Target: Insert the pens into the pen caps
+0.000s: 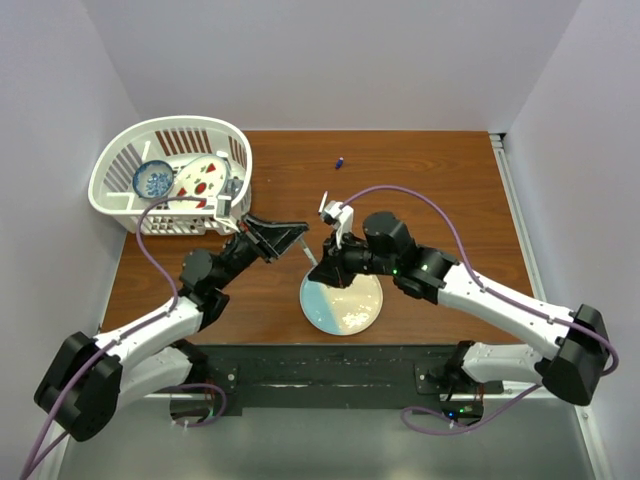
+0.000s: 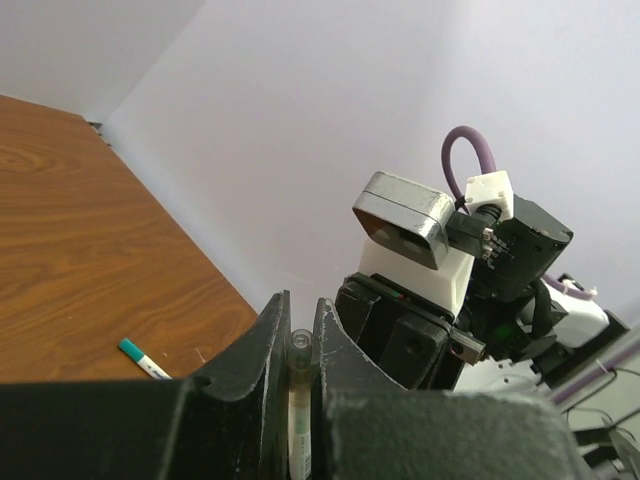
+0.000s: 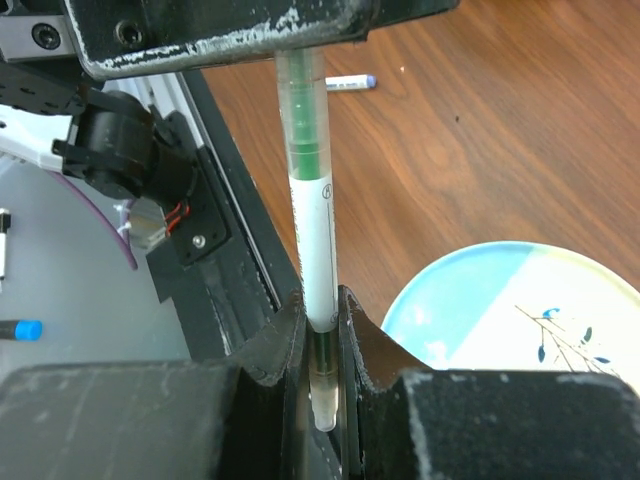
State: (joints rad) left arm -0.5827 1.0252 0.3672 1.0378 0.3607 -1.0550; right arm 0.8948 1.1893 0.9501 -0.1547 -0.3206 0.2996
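A white pen with green ink point(image 3: 315, 225) spans the gap between my two grippers, above the table beside the plate. My left gripper point(image 2: 298, 325) is shut on the pen's clear rear end point(image 2: 298, 345). In the top view it point(image 1: 297, 238) sits left of the thin pen point(image 1: 309, 253). My right gripper point(image 3: 320, 305) is shut on a dark, translucent pen cap point(image 3: 320, 385), and the pen's front end sits inside that cap between the jaws. Seen from above, the right gripper point(image 1: 323, 266) hangs over the plate's far left rim. A small blue pen point(image 1: 340, 161) cap lies far back on the table.
The round blue-and-cream plate point(image 1: 345, 312) lies near the front edge under the right wrist. A white basket point(image 1: 120, 195) holding dishes stands at the back left. Another pen point(image 3: 348, 83) on the table shows in the right wrist view. A blue-capped item point(image 3: 20, 328) lies off the table.
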